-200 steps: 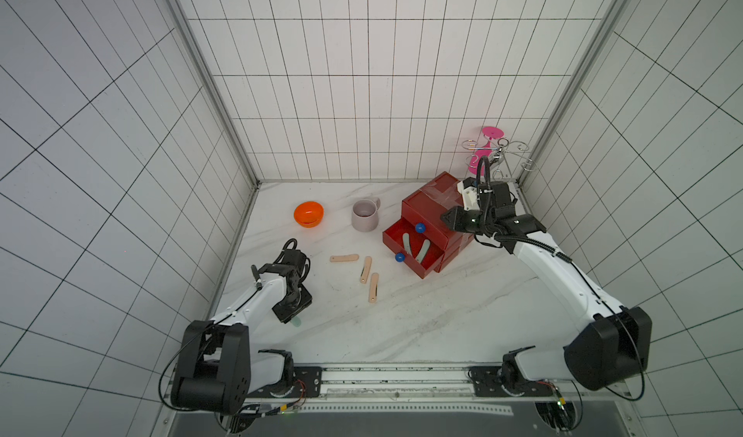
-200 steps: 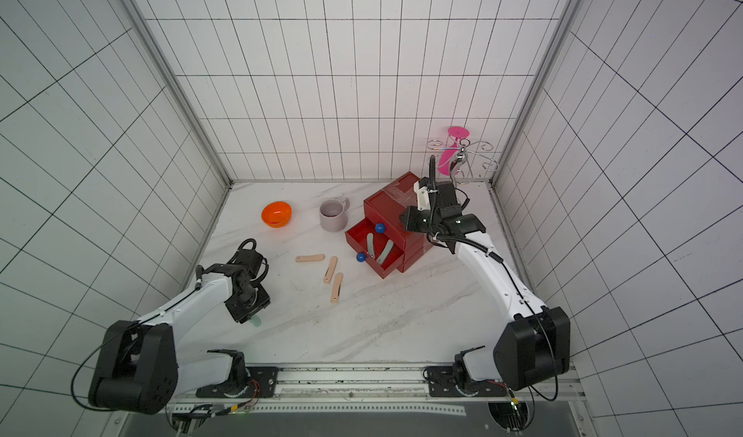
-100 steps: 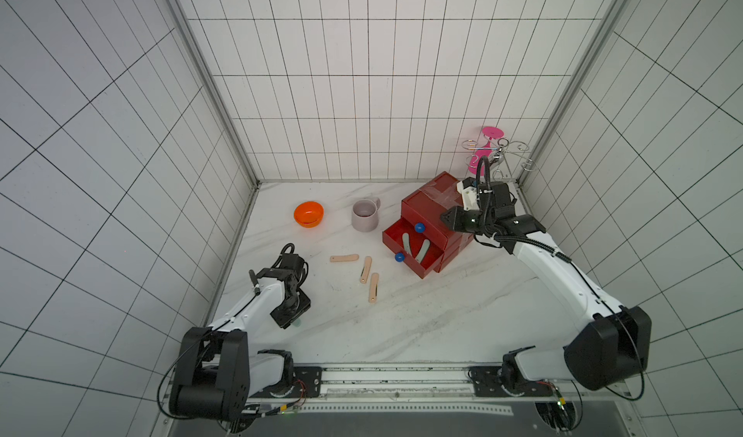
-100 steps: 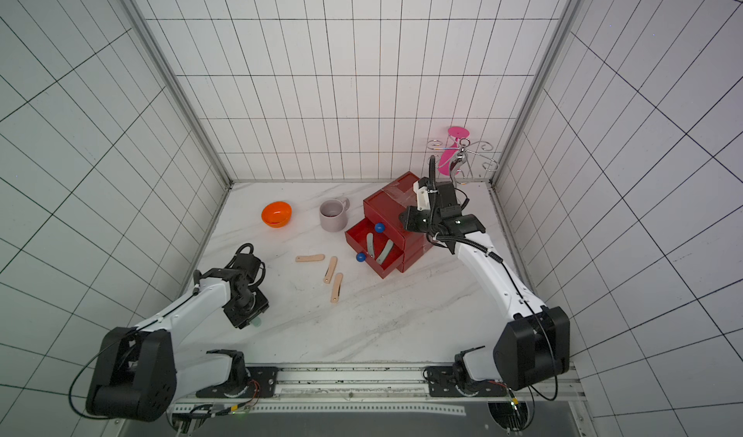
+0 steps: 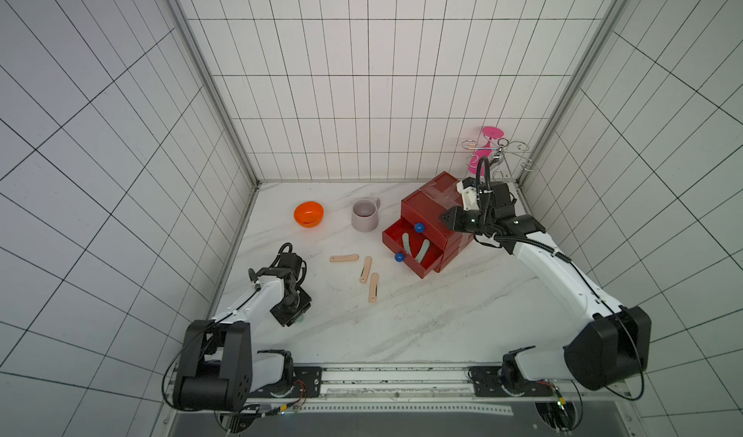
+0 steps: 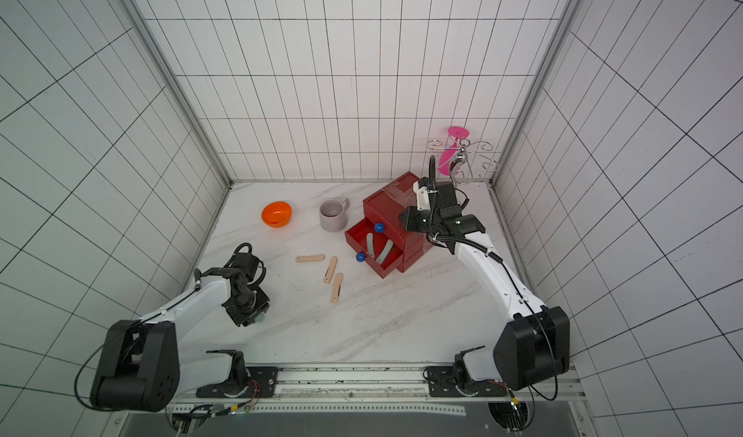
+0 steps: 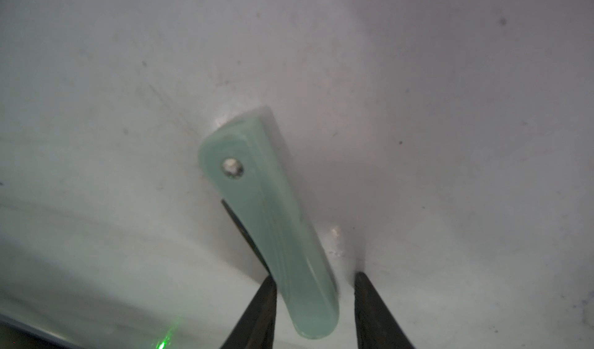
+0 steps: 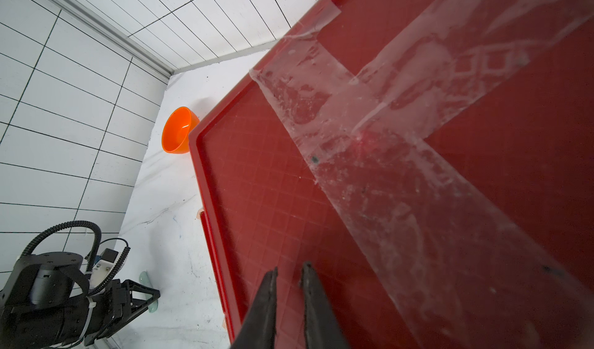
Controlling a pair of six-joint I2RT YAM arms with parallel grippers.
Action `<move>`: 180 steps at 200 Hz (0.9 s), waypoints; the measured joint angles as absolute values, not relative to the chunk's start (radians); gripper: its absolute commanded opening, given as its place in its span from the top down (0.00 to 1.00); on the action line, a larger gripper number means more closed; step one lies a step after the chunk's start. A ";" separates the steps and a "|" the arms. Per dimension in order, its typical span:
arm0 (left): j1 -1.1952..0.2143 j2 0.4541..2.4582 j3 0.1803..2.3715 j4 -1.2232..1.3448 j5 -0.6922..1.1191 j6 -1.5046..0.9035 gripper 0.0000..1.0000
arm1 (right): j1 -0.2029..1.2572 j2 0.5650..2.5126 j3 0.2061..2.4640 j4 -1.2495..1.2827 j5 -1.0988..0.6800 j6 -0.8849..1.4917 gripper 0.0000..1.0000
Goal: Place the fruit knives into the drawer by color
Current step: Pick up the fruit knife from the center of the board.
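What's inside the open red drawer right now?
Two mint knives lie in the open drawer, angled apart. Its rear part runs under the chest, so anything there is hidden. What the other drawers hold cannot be seen.

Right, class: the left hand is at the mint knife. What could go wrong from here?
1. The left hand straddles the mint knife near one end, one finger touching, the other apart; closing may push or pivot it, and it could slip when lifted.
2. The open drawer holds olive-grey knives; dropping mint there would mix colours.
3. The right hand hovers over the chest top, perhaps blocking the approach.
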State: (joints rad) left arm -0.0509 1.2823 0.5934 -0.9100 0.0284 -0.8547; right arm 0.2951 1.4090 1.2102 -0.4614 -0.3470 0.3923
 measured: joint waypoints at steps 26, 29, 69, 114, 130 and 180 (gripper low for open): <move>-0.050 1.293 0.596 -0.909 0.036 -0.847 0.73 | 0.295 1.409 1.210 -0.461 -0.347 0.393 0.82; -0.050 1.293 0.597 -0.909 0.036 -0.844 0.73 | 0.295 1.409 1.210 -0.461 -0.347 0.393 0.82; -0.051 1.308 0.599 -0.914 0.041 -0.837 0.79 | 0.295 1.409 1.210 -0.461 -0.347 0.393 0.82; -0.066 1.321 0.606 -0.916 0.038 -0.830 0.81 | 0.295 1.409 1.210 -0.461 -0.347 0.397 0.82; -0.088 1.328 0.611 -0.912 0.036 -0.830 0.81 | 0.295 1.409 1.210 -0.461 -0.347 0.399 0.82; -0.173 1.341 0.632 -0.891 0.026 -0.841 0.82 | 0.295 1.409 1.210 -0.461 -0.347 0.400 0.82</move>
State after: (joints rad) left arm -0.1734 1.3407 0.6323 -0.8909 0.0261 -0.8413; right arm 0.2951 1.4090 1.2102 -0.4610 -0.3470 0.4004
